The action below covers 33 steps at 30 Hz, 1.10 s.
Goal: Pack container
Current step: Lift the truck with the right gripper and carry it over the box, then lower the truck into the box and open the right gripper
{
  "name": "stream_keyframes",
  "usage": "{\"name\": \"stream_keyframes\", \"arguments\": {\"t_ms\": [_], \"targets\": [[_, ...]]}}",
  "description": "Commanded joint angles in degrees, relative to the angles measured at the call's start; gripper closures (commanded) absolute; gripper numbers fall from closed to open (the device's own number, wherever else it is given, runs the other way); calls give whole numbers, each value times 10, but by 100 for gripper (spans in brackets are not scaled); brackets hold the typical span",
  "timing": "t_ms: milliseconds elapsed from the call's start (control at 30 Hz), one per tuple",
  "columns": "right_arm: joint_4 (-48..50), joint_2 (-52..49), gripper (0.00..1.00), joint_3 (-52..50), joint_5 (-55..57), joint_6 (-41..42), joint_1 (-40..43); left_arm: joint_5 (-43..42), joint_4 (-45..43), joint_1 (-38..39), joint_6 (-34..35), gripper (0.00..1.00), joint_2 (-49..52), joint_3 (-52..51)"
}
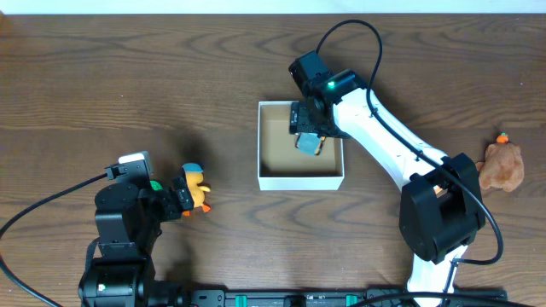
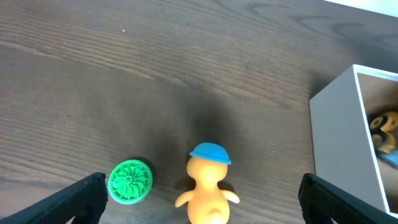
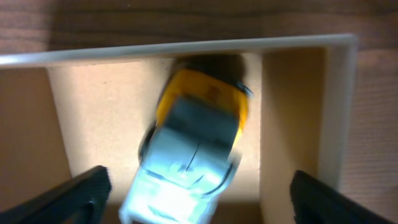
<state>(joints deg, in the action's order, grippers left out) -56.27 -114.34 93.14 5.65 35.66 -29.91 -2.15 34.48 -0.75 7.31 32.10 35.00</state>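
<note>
Two grippers are at work, and both stand spread. Your right gripper (image 1: 309,130) hangs over the container (image 1: 300,181), the low white box with a tan inside that sits at the middle of the table (image 1: 128,85). In the right wrist view its fingers (image 3: 81,196) are wide apart. A yellow and grey toy car (image 3: 196,140) lies blurred between them on the box floor, toward the right wall, and neither finger touches it. Your left gripper (image 1: 182,203) sits low at the near left, well apart from the container. An orange duck with a blue cap (image 2: 208,186) stands between its parted fingers. A green ribbed disc (image 2: 130,182) lies just beside the duck. A brown plush toy (image 1: 502,166) rests at the far right edge.
</note>
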Motion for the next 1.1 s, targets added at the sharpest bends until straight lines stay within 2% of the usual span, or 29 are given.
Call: {"name": "stream_keyframes", "arguments": {"t_ms": [0, 333, 400, 433, 567, 600, 667, 900, 1067], "targets": [[3, -2, 1, -3, 10, 3, 3, 7, 0, -3, 1, 2, 1, 15], [12, 20, 4, 27, 10, -84, 2, 7, 0, -3, 1, 2, 1, 15], [12, 31, 16, 38, 1, -113, 2, 7, 0, -3, 1, 2, 1, 15], [12, 35, 30, 40, -9, -122, 2, 7, 0, -3, 1, 2, 1, 15], [9, 36, 73, 39, -88, -148, -5, 7, 0, -3, 1, 2, 1, 15], [10, 34, 81, 36, -98, -148, -11, 7, 0, -3, 1, 2, 1, 15], [13, 29, 89, 31, -96, -148, -24, 7, 0, -3, 1, 2, 1, 15], [21, -5, 86, 19, -89, -143, -73, 7, 0, -3, 1, 2, 1, 15], [21, -31, 91, 18, -77, -123, -79, 7, 0, -3, 1, 2, 1, 15]]}}
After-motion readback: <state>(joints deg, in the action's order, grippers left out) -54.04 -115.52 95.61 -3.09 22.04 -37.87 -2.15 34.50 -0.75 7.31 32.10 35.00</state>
